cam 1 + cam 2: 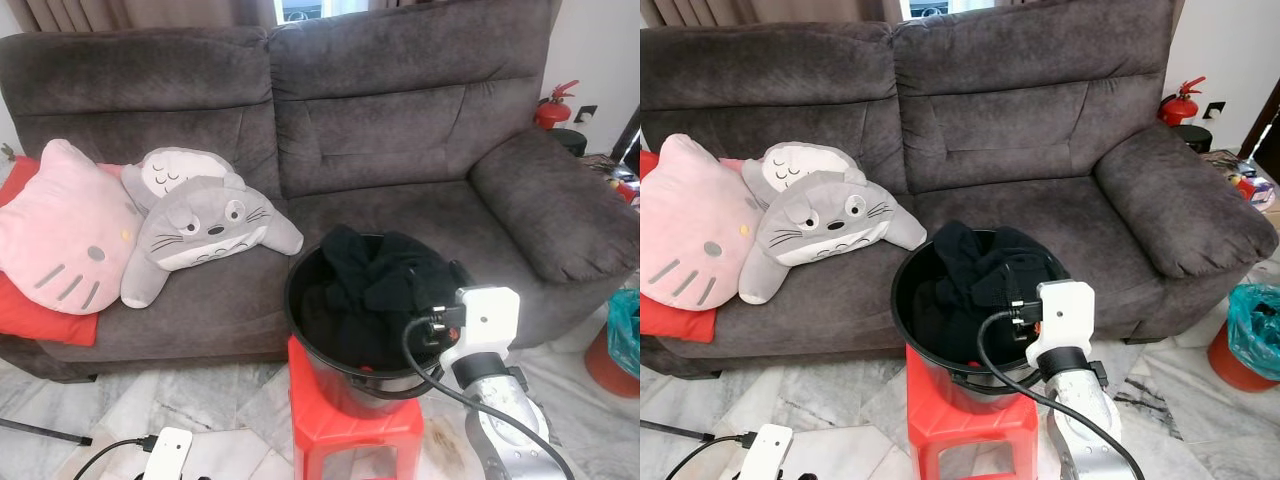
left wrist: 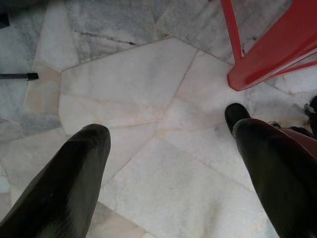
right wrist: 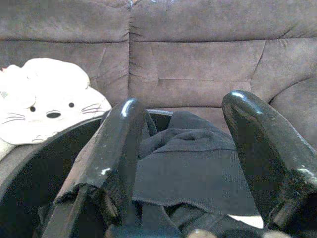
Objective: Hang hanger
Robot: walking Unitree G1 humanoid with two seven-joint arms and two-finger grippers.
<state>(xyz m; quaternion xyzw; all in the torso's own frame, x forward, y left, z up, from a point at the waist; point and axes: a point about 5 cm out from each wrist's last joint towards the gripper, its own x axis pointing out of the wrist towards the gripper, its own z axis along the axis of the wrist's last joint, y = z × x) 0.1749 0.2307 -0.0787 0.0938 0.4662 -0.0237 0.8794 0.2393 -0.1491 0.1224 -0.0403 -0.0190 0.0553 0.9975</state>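
The hanger itself cannot be picked out for certain; what shows where the work is going on is a heap of black clothes (image 1: 385, 270) piled in a black bucket (image 1: 291, 300), and any hanger there is hidden among the dark folds. The right gripper (image 3: 183, 106) is at the bucket's near rim and points in over it toward the sofa. Its 2 black fingers (image 3: 121, 144) are spread apart with the dark knit cloth lying between and beyond them. An edge of the cloth runs close by 1 finger, but nothing looks pinched. The white wrist housing (image 1: 487, 315) of that arm sits just beside the bucket's right edge, with a black cable (image 1: 420, 350) looping from it. The bucket stands on a red plastic stool (image 1: 350, 415), which is on a pale marble floor (image 2: 129, 79). The left gripper (image 2: 166, 124) hangs low over that floor near a leg of the stool, released, fingers wide with bare tile between them. Behind the bucket is a grey-brown 2-seat sofa (image 1: 400, 130). On its left seat lies a grey Totoro plush (image 1: 205, 225) with a second plush (image 1: 180, 168) tucked behind it, touching a pink cat-face cushion (image 1: 60, 230) that rests on a red cushion (image 1: 40, 320). Past the sofa's right armrest are a red fire extinguisher (image 1: 553, 108) and — lower down — a teal bag (image 1: 625, 320) in an orange container.
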